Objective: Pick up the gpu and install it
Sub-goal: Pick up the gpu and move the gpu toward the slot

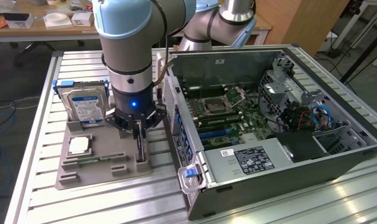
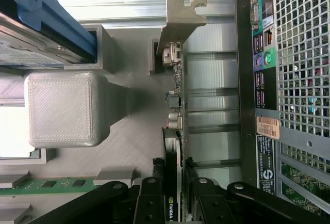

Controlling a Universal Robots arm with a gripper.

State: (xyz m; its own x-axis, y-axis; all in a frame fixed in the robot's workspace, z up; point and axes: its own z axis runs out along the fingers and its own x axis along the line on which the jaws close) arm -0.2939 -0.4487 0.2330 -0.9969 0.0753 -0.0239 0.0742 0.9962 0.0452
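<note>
the gripper (image 1: 137, 131) sits low over the tray (image 1: 82, 181), its fingers (image 2: 149, 195) clenched on the gpu (image 1: 140, 150). in the exterior view the gpu stands on edge along the tray's 3 o'clock side. the open case (image 1: 269, 196) lies at the tray's 3 o'clock, and the hard drive (image 1: 85, 105) stands at the gripper's 10 o'clock.

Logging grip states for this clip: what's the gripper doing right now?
Gripper: closed on the gpu, which stands on edge in the grey holder.
</note>
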